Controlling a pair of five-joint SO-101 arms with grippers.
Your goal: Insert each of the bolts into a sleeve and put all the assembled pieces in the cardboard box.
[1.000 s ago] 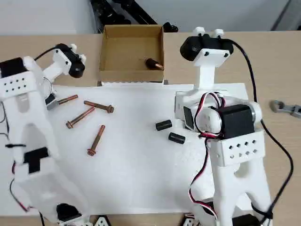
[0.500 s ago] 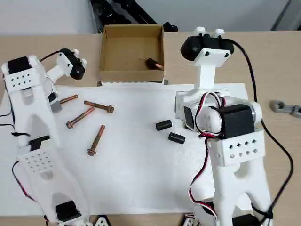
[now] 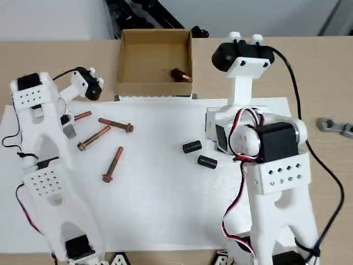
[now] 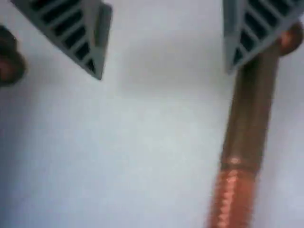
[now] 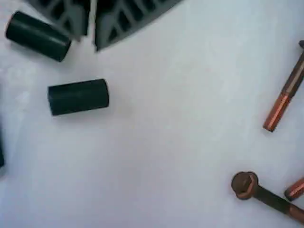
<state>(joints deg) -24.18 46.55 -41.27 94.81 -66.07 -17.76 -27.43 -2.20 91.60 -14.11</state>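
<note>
Several copper bolts lie on the white mat [image 3: 154, 210]: a short one [image 3: 83, 116] at the far left, then others [image 3: 116, 125], [image 3: 94, 137], [image 3: 112, 164]. My left gripper [image 3: 66, 123] hovers just over the short bolt. In the left wrist view it is open [image 4: 164, 47], and a bolt [image 4: 247, 137] lies beside one fingertip [image 4: 256, 28]. Two black sleeves [image 3: 192, 147], [image 3: 207, 162] rest mid-mat. In the right wrist view they [image 5: 38, 35], [image 5: 78, 96] lie close to my right gripper [image 5: 92, 26], which is shut and holds nothing. The cardboard box [image 3: 124, 61] holds one assembled piece [image 3: 180, 75].
A metal wrench [image 3: 333, 126] lies on the wooden table at the far right. The right arm's base [image 3: 276, 182] covers the mat's right side. Dark equipment sits behind the box. Bare mat stretches in front of the bolts and sleeves.
My left arm has swung in toward the mat and lowered its gripper over the leftmost bolt. The right arm, sleeves and bolts have stayed put.
</note>
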